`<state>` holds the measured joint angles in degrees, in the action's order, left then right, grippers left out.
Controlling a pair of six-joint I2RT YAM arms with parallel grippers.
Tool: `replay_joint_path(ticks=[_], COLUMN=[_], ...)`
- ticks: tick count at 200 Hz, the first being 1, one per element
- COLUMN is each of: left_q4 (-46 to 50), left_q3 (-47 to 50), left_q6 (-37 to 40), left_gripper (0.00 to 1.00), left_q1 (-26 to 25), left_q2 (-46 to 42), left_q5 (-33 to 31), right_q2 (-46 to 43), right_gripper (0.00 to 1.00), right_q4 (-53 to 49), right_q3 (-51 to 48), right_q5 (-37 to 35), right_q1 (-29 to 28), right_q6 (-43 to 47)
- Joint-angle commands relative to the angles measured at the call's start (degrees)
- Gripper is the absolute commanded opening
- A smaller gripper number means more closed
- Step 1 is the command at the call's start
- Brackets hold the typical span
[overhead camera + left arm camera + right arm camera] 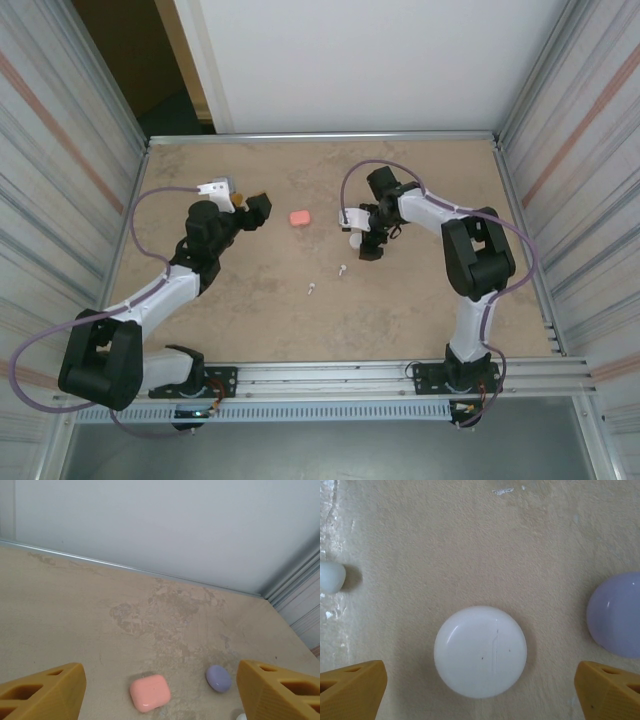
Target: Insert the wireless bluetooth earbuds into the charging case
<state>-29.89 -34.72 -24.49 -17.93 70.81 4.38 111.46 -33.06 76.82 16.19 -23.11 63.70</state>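
A coral-pink charging case [299, 217] lies closed on the table. In the left wrist view this coral case [150, 692] lies below and between the fingers of my open left gripper [160, 695], untouched. A closed purple case [218, 678] lies to its right. My right gripper [480, 692] hangs open right over a round white case [480, 651], its yellow fingers [352, 690] apart from it on both sides. The purple case [617, 615] is at that view's right edge. Two tiny white earbuds [342, 268] [311, 289] lie loose nearer the arms. A small white earbud [331, 576] shows at the left.
The tan table [420, 300] is walled by a metal rim [320, 136] at the back and corrugated panels on both sides. The two arms face each other across the coral case, left gripper [258, 210] and right gripper [365, 238].
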Motion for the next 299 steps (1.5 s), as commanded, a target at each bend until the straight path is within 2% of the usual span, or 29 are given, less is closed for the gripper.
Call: replay_joint_path(ticks=[1,20,73,185,243,299], left_q4=[-0.81,-0.97,-1.36,-2.01,-1.44,1.32], left_q3=[-0.17,-0.33,-0.71,-1.24,-1.35,-3.7], left_q6=[-0.65,-0.73,-1.01,-1.46,-0.97,0.58], left_gripper=[0.79,0.78,0.79,0.79,0.79,0.79], left_q1=[0.53,0.55,0.77,0.86,0.87,0.88], left_q2=[0.08,0.46,1.59,2.78,1.54,-0.74], left_q5=[-0.1,0.01,0.83,1.93,2.93,9.49], right_q2=[2.2,3.37,4.56,6.2,0.0,-9.83], right_gripper=[0.9,0.85,0.8,0.56,0.49,0.48], right_q4=[-1.95,-2.45,-2.78,-3.87,3.74,9.34], right_q3=[2.6,3.54,4.21,5.09,-0.26,-5.8], right_q5=[-1.42,-1.9,-2.4,-2.59,0.09,2.75], right_q1=[-0.66,-0.71,-0.76,-0.73,-0.69,-0.66], right_q6=[0.68,0.5,0.11,-0.94,-2.91,-5.5])
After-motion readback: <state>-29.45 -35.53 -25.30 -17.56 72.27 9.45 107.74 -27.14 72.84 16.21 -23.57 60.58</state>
